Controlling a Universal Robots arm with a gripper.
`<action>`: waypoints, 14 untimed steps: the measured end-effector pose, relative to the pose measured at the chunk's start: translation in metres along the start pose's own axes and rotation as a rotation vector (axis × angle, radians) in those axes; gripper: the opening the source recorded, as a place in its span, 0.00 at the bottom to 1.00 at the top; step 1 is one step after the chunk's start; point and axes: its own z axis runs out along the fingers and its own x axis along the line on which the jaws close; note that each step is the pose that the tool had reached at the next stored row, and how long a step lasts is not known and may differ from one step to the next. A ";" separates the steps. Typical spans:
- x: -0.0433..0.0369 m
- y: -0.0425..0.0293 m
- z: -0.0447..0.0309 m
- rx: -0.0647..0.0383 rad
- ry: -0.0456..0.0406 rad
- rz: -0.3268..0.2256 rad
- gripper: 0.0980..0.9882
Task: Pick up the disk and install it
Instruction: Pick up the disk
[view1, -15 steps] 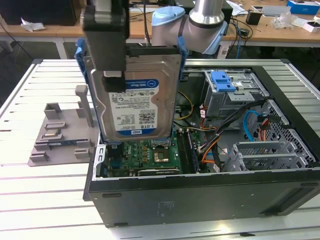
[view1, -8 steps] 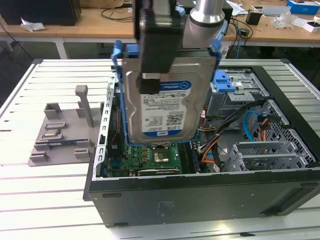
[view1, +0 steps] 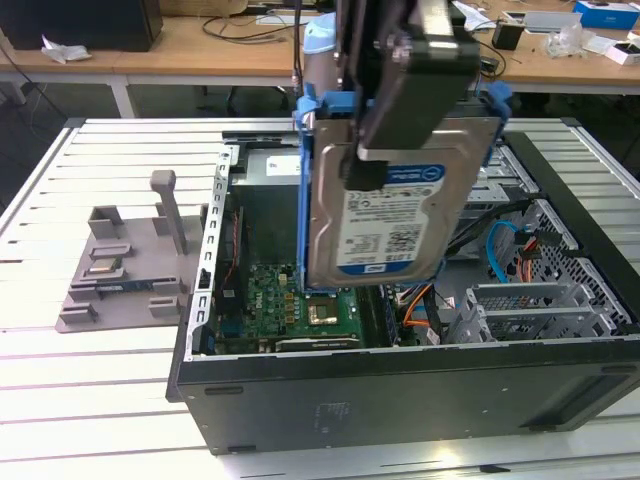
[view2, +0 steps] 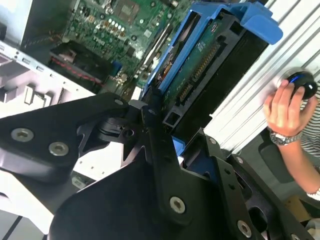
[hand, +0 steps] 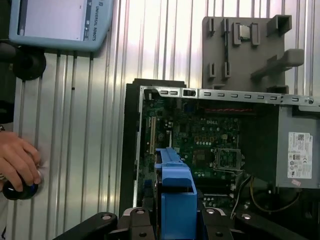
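The disk, a silver drive with a blue-and-white label and blue rails, hangs upright above the open computer case, over the motherboard. My gripper is shut on its upper part. In the second wrist view the disk shows its green circuit side and connector edge, clamped between the black fingers. In the first wrist view the disk's blue rail points down at the case interior, with the gripper around it.
A grey plastic fixture lies on the slatted table at the exterior view's left of the case. Metal drive bays and cables fill the case's other end. A person's hand rests on a knob, near a teach pendant.
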 end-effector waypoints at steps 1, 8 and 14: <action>0.0007 -0.0051 -0.0004 0.000 0.0002 0.000 0.30; 0.0055 -0.0390 -0.0020 -0.002 0.0000 0.000 0.30; 0.0096 -0.0696 -0.0035 -0.003 0.0000 0.000 0.30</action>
